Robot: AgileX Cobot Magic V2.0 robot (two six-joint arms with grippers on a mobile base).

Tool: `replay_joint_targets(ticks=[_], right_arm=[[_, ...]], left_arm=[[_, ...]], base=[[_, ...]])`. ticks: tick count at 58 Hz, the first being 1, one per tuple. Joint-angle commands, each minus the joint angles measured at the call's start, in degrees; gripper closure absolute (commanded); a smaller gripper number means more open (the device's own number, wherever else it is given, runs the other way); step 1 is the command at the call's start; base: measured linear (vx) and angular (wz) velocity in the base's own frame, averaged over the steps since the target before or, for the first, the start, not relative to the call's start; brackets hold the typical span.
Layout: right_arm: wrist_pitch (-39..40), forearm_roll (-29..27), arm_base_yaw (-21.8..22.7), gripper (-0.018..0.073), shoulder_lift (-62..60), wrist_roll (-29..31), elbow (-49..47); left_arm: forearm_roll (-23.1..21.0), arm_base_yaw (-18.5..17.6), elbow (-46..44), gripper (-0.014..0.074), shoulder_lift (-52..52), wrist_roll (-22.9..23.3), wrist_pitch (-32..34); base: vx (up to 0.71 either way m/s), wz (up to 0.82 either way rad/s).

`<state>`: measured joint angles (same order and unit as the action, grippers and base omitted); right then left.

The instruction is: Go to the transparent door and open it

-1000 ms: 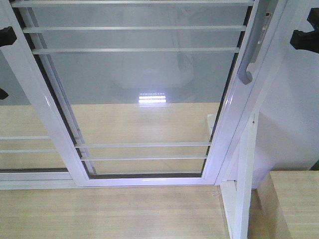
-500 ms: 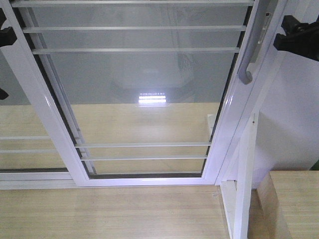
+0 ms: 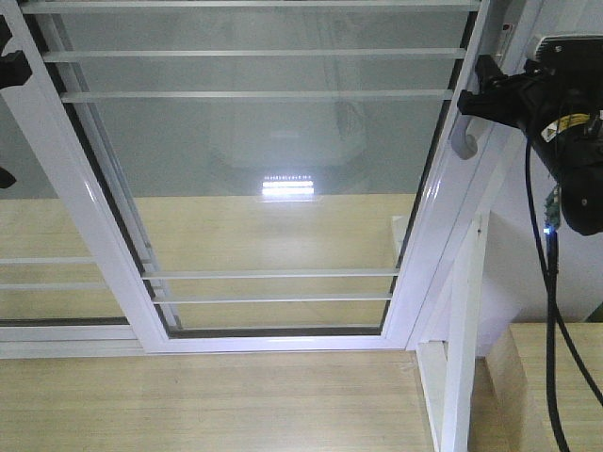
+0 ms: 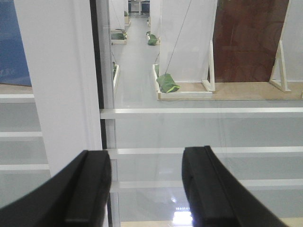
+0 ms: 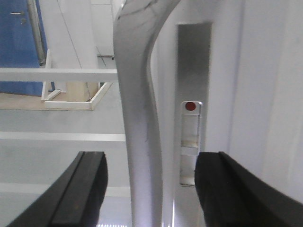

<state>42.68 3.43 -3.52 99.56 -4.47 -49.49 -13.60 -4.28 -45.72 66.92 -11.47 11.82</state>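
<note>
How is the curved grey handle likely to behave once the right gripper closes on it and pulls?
Probably rigid: the handle looks like solid metal. Its smooth sheen suggests the right gripper could slip. The transparent door, a tall framed glass panel, likely resists before sliding.

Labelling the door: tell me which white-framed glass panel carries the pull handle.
The front panel, mid-view: its right frame bears the curved grey handle. The panel left of it shows none.

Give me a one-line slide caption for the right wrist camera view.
Right gripper, open, lined up around the curved grey pull handle of the transparent door, not yet closed on it.
</note>
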Motion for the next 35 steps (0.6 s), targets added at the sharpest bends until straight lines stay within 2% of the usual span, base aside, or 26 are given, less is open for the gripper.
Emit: replay_joint_targets(ticks=[1, 25, 29, 35], right_arm=[[6.2, 1.8, 0.2, 0.009, 0.1, -1.3, -4.0], [5.2, 0.7, 0.2, 0.0095, 7.9, -1.1, -13.0], [4.7, 0.7, 0.2, 0.0115, 8.3, -1.1, -13.6], [4.5, 0.9, 0.2, 0.0192, 8.4, -1.1, -13.6]], left_arm=[[0.3, -0.3, -2.0, 0.0126, -1.0, 0.4, 5.0], [0.3, -0.3, -2.0, 0.0126, -1.0, 0.4, 5.0], [0.3, -0.3, -2.0, 0.0126, -1.0, 0.4, 5.0], [0.3, -0.3, -2.0, 0.0126, -1.0, 0.4, 4.8]], base=[[0.0, 0.0], [0.0, 0.0], [0.0, 0.0], [0.0, 0.0]])
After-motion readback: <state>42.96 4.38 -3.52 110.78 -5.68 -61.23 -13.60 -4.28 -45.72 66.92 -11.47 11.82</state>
